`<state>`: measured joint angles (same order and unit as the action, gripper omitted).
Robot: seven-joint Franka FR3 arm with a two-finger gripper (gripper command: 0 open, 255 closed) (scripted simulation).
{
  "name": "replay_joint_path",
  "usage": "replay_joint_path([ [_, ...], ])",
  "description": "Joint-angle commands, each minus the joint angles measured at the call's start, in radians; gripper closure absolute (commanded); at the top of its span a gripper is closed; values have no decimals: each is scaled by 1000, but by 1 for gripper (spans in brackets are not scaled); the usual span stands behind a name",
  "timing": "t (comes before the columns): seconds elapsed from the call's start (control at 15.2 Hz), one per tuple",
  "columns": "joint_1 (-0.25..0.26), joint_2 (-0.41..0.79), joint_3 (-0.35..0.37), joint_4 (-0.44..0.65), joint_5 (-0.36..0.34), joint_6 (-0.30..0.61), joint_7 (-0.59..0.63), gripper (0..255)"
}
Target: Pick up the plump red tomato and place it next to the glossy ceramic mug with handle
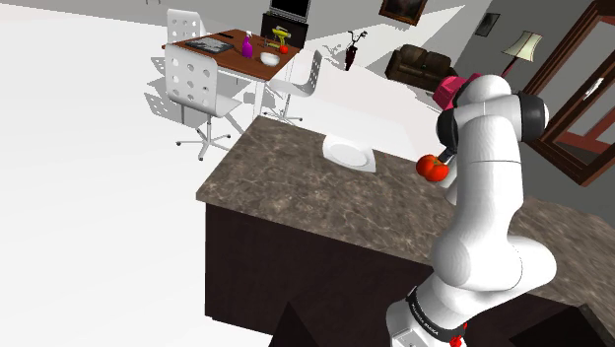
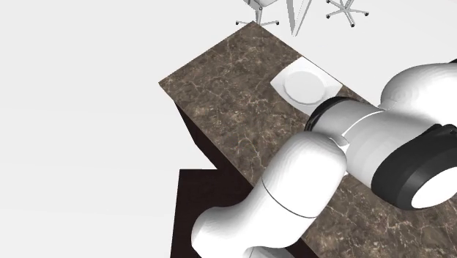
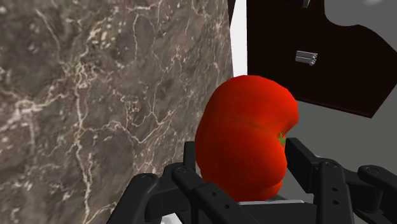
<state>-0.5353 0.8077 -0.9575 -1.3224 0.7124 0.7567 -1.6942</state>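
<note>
Tomato (image 3: 248,137), plump, glossy red, lobed, green stem spot, clasped between black fingers (image 3: 310,167), at brown marbled countertop (image 3: 95,95) edge

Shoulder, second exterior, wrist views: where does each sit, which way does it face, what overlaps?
Shoulder view: beside and behind the arm, looking down across the counter; arm at lower right.
Second exterior view: high overhead, looking steeply down at the counter; arm links at right.
Wrist view: on the hand, looking along fingers shut on the tomato, toward the counter's edge.
Shared: both exterior views show counter, white plate, arm.
</note>
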Motion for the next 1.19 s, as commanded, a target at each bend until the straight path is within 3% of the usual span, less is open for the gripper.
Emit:
replay_joint_path([
  [0.0, 3, 15, 5, -18, 2, 21, -9, 255],
  [0.46, 6, 51, 25, -59, 9, 84, -35, 255],
  [1.12, -37, 67, 122, -96, -9, 183, -33, 255],
])
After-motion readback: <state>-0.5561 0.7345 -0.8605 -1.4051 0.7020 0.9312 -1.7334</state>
